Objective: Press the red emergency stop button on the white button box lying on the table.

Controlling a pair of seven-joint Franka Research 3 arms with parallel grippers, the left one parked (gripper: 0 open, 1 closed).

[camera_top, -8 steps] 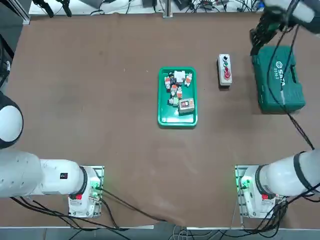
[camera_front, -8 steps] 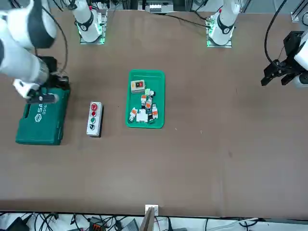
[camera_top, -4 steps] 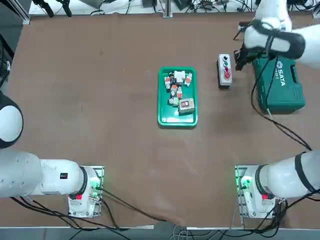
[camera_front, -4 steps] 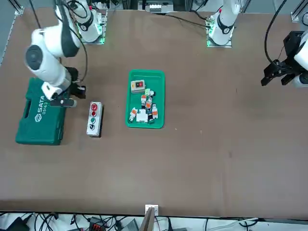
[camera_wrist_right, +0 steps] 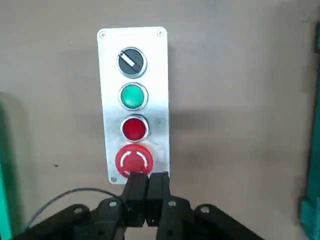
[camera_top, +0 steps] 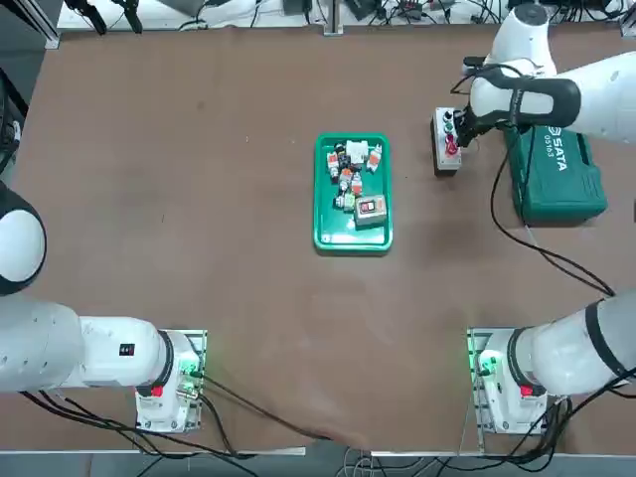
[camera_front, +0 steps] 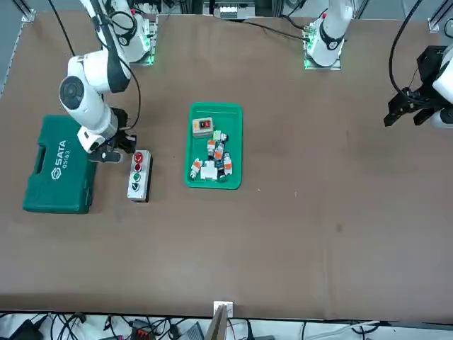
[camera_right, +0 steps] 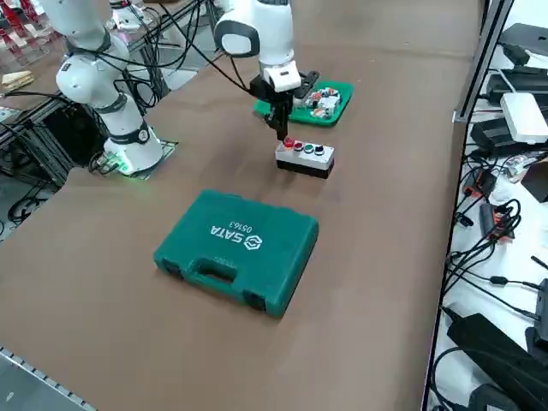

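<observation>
At the red mushroom-head end of the white control box (camera_wrist_right: 134, 107), the right gripper (camera_wrist_right: 148, 176) has its fingers closed together, holding nothing, beside the emergency stop button (camera_wrist_right: 134, 159), which lies towards the box's green button (camera_wrist_right: 132, 96) from the fingertips

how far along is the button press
Done by the look of it: the hand is shut and brought over to the white button box. In hand: lining up at the end with the red emergency stop button, fingertips overlapping its edge in the wrist view. Left, probably: the press itself; I can't tell whether they touch yet.
</observation>
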